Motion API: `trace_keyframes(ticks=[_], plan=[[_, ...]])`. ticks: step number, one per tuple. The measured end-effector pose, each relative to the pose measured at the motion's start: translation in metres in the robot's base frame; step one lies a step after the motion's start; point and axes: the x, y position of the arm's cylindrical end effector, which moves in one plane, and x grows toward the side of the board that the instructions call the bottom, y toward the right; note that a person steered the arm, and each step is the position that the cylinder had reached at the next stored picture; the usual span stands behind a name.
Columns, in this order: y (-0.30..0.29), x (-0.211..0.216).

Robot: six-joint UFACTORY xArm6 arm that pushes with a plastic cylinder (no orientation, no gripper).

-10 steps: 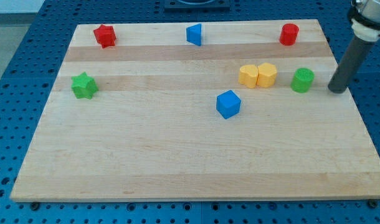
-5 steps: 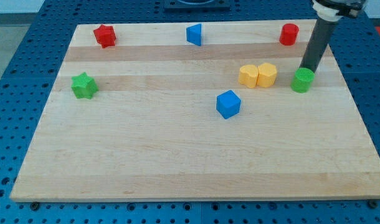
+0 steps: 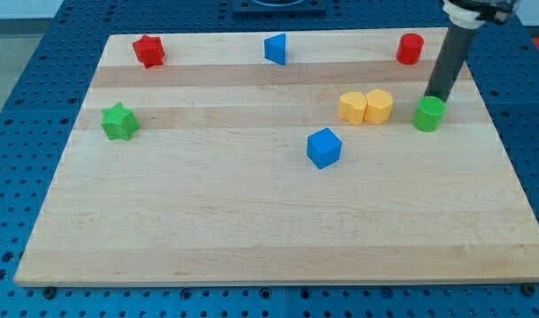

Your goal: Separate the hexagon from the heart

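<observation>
My tip (image 3: 437, 98) sits at the upper edge of the green cylinder (image 3: 429, 114), touching or nearly so. No claw on this rig, just a rod; holds nothing. Yellow hexagon (image 3: 379, 106) and yellow heart (image 3: 353, 108) lie to the view's left of my tip, pressed together, hexagon nearer. Red cylinder (image 3: 410, 49) is above-left, on the wooden desk (image 3: 252, 221).
</observation>
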Motion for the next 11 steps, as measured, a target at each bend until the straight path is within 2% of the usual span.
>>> trace_keyframes(ticks=[2,7,11], plan=[[-0.001,-0.004],[-0.064,-0.001],[-0.097,0.052]])
